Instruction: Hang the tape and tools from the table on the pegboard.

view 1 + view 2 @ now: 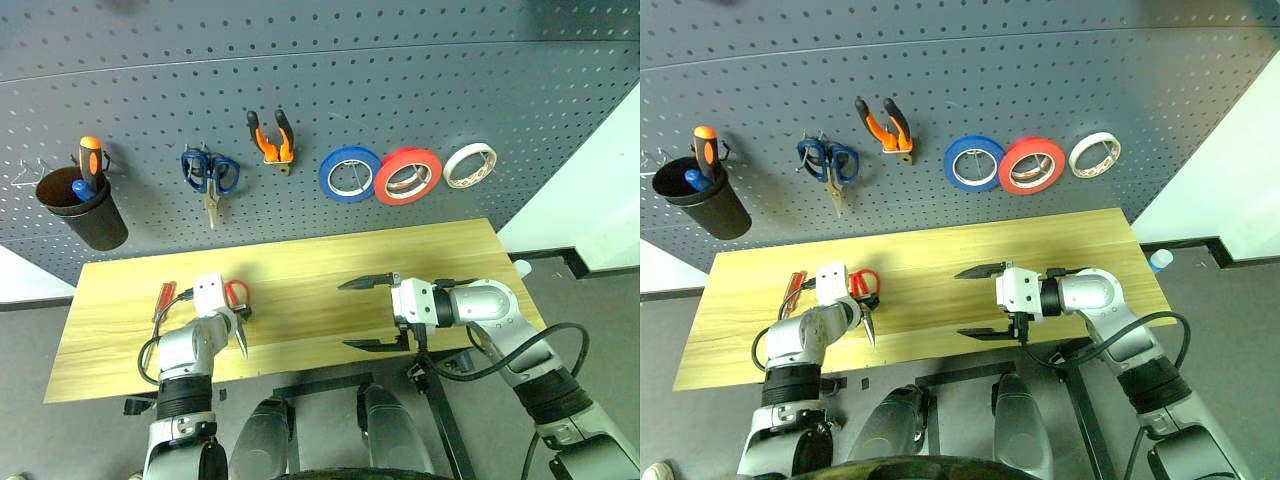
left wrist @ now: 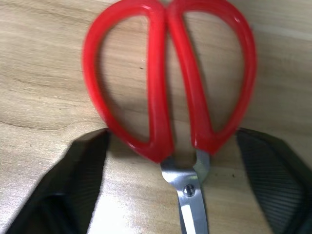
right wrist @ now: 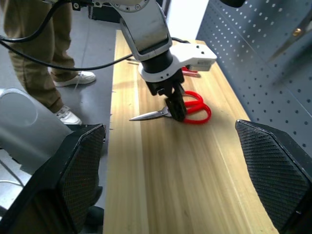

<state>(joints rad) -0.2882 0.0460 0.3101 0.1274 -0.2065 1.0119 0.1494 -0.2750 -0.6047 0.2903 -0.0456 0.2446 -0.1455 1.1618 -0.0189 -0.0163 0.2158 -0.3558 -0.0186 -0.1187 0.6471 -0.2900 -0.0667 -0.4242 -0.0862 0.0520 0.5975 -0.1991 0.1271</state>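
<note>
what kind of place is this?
Probably a workshop or robot test bench: a dark grey perforated pegboard holding blue-handled scissors and tape rolls, above a light wooden table, with red-handled scissors lying on it.

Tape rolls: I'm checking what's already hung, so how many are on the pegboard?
3, side by side on the pegboard right of the pliers: blue roll, wide red tape, whitish roll farthest right.

Three tape rolls are hanging on the pegboard (image 1: 330, 60): blue roll (image 1: 349, 174), red tape (image 1: 407, 175), whitish roll (image 1: 470, 165). Two scissors are showing: blue-handled scissors (image 1: 210, 176) hanging, red-handled scissors (image 3: 187, 107) lying on the table (image 1: 300, 270). One pliers (image 1: 271, 138), one cup (image 1: 85, 212).
</note>
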